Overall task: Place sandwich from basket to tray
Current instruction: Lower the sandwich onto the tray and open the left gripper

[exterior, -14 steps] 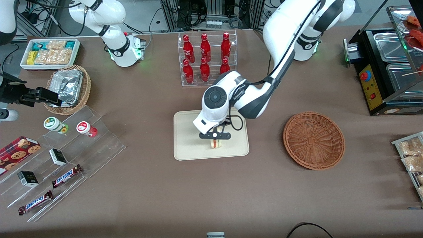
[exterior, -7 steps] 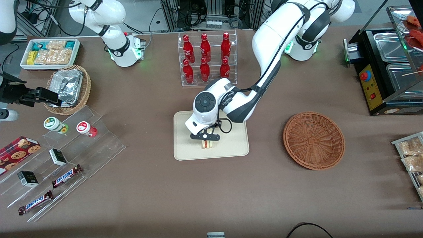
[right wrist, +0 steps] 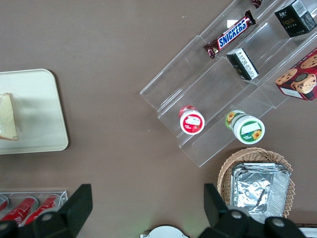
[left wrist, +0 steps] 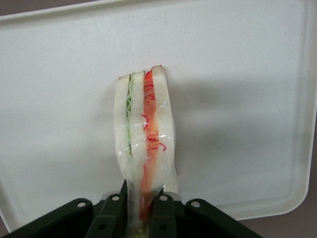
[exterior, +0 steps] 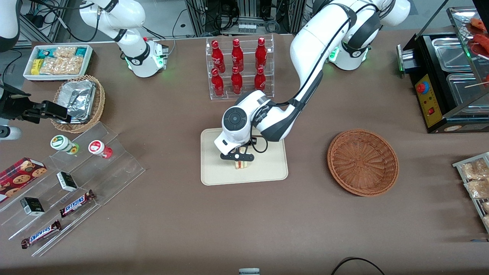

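The sandwich [exterior: 240, 165], a wedge of pale bread in clear wrap with red and green layers, stands on its edge over the cream tray [exterior: 217, 172]. It also shows in the left wrist view [left wrist: 143, 124], with the tray [left wrist: 237, 59] under it, and in the right wrist view [right wrist: 7, 124]. My left gripper [exterior: 238, 156] is above the middle of the tray, shut on the sandwich, with a finger [left wrist: 164, 213] pressed to each side. I cannot tell whether the sandwich touches the tray. The reddish-brown wicker basket [exterior: 363, 162] stands empty toward the working arm's end of the table.
A clear rack of red bottles [exterior: 238, 67] stands farther from the front camera than the tray. Toward the parked arm's end are a tan basket with foil [exterior: 78, 101], a white snack bin [exterior: 57, 61] and clear steps with snacks [exterior: 76, 179]. A black food warmer [exterior: 447, 76] stands past the basket.
My left gripper has lowered the sandwich over the tray's middle, shifting it slightly away from the basket, and has hardly moved in the last half second.
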`<move>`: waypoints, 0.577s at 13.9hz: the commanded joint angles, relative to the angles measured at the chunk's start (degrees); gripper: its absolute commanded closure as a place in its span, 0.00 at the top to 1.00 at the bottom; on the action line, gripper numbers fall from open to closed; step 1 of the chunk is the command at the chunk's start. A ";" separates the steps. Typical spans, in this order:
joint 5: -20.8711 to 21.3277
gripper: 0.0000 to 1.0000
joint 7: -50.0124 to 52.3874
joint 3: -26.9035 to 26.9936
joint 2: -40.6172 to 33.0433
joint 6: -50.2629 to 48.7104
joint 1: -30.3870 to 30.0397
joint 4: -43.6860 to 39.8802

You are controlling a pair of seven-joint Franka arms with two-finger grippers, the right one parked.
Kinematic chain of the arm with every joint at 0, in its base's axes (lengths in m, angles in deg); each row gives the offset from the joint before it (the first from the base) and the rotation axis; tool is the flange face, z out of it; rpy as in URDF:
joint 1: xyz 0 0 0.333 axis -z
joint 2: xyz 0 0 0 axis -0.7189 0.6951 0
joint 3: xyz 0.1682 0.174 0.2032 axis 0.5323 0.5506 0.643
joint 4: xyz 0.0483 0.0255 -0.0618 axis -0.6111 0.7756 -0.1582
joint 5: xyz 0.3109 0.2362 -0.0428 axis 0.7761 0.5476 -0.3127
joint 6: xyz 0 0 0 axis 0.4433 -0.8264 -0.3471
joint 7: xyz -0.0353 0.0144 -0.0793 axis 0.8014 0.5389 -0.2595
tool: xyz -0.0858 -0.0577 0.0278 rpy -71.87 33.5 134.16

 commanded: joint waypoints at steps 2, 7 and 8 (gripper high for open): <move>0.10 1.00 -0.01 0.81 -0.59 -2.38 0.73 -1.69; -0.78 1.00 1.39 1.95 -13.22 -11.86 -3.56 -1.86; -0.78 1.00 1.57 1.95 -16.47 -14.40 -4.88 -1.69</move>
